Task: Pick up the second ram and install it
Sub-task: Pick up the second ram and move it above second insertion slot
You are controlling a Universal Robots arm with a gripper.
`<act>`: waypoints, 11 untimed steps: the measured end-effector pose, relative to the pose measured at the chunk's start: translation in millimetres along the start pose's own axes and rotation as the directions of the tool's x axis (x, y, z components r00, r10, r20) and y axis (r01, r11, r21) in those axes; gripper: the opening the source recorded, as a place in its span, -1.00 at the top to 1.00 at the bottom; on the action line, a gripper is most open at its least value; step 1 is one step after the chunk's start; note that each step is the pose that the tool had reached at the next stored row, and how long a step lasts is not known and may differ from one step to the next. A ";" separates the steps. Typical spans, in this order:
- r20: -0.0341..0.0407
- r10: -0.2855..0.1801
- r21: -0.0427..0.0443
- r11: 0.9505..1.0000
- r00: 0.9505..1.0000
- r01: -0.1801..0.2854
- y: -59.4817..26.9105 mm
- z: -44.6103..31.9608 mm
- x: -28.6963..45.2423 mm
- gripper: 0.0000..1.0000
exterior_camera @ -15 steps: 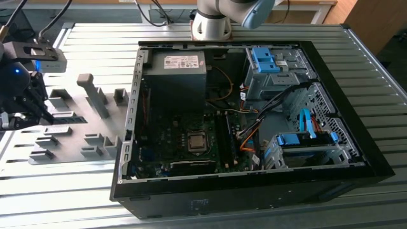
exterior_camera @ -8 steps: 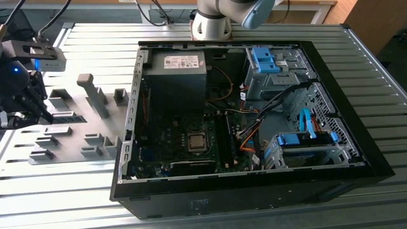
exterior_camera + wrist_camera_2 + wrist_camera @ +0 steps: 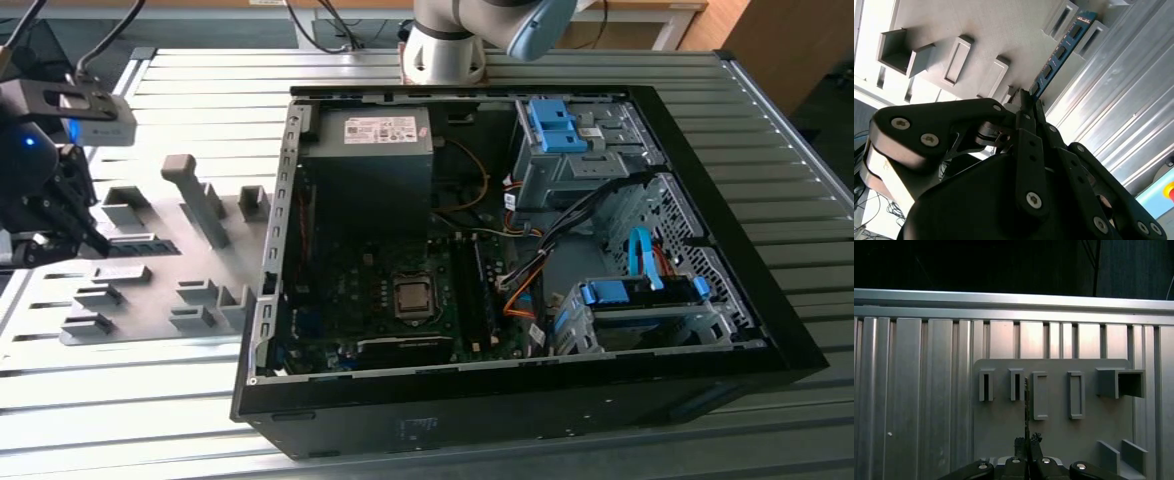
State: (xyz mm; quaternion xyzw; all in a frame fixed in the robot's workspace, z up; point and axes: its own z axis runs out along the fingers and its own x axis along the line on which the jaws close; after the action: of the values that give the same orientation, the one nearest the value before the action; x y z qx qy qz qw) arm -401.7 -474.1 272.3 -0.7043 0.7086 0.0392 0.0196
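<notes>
The slatted bench [image 3: 120, 410] carries an open case [image 3: 534, 415] just beside a grey plate [image 3: 154, 285] of holder blocks [image 3: 1076, 395]. Over that plate, at its side away from the case, the jaws are clenched on the ram [image 3: 1060, 50] — the strip runs out from between them, seen edge-on in the first wrist view. Pinching its flat faces likely keeps it from twisting; whether it is clear of the blocks I cannot tell.

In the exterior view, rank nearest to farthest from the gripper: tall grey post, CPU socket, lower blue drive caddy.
1. tall grey post, just beside the gripper, exterior view's left.
2. CPU socket, in the middle.
3. lower blue drive caddy, toward the exterior view's right.
</notes>
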 end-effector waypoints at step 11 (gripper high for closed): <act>0.000 0.000 0.000 1.000 1.000 0.000 0.2 -6.9 -0.6 0.73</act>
State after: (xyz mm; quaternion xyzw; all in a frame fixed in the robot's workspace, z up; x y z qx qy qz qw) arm -401.7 -474.1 279.2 -0.7043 0.7086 0.0392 0.0195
